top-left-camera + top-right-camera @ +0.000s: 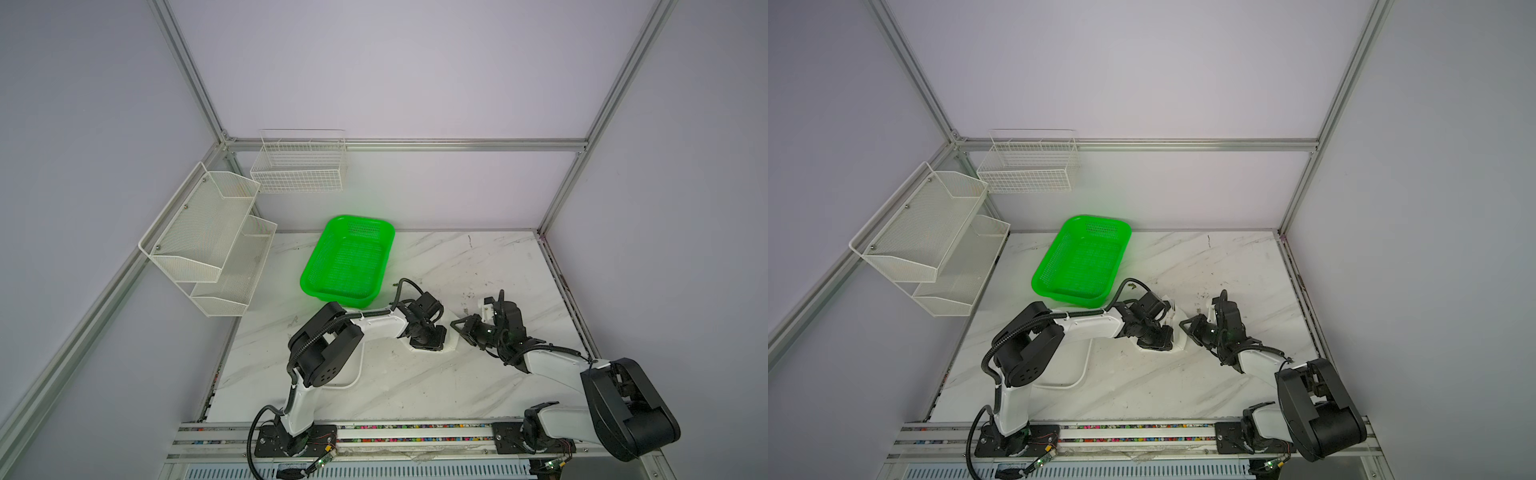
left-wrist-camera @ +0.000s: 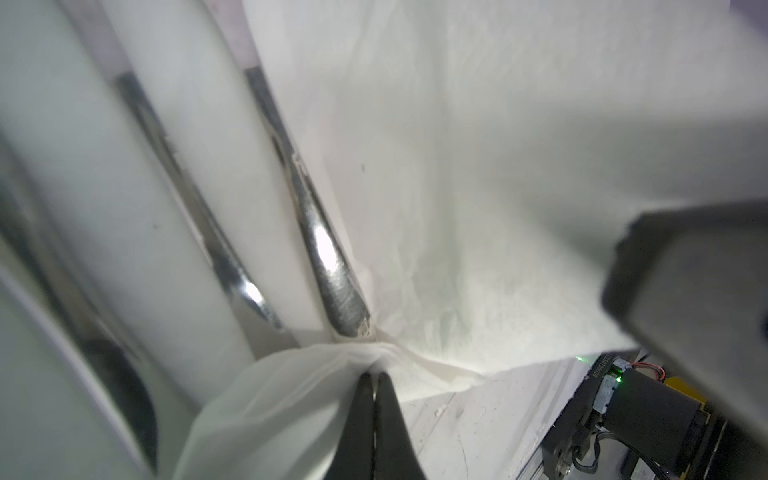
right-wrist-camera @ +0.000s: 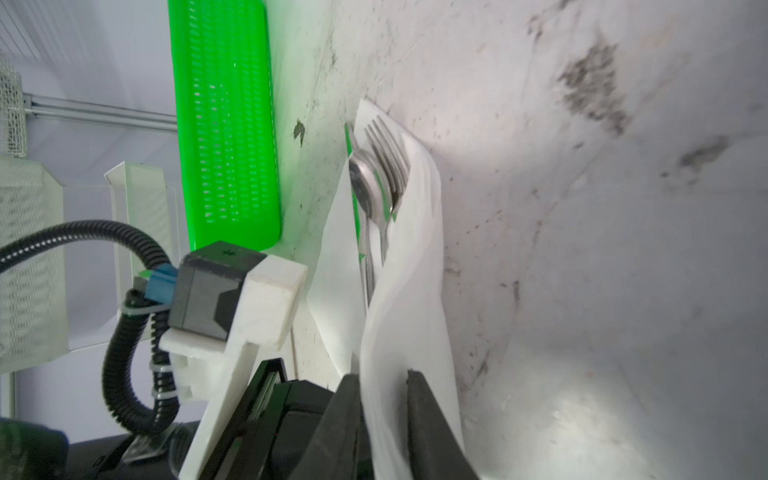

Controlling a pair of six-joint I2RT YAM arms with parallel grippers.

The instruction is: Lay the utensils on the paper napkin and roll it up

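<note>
The white paper napkin [image 3: 409, 291] lies on the marble table, one side folded up over the utensils [image 3: 382, 166]. Fork tines and a spoon bowl stick out of its far end. In the left wrist view two shiny handles [image 2: 328, 257] lie in the fold of the napkin [image 2: 478, 187]. My left gripper [image 2: 374, 376] is shut on a bunched edge of the napkin, near the handle ends. My right gripper [image 3: 382, 378] has its jaws on either side of the raised fold. In both top views the two grippers [image 1: 428, 338] [image 1: 456, 325] meet over the napkin [image 1: 1177, 332] at mid-table.
A green plastic basket [image 1: 349, 257] stands just behind the left arm. A white tray's rim [image 1: 353, 374] shows under the left elbow. White mesh shelves [image 1: 208, 237] and a wire basket [image 1: 299, 166] hang on the left and back walls. Metal frame rails edge the table.
</note>
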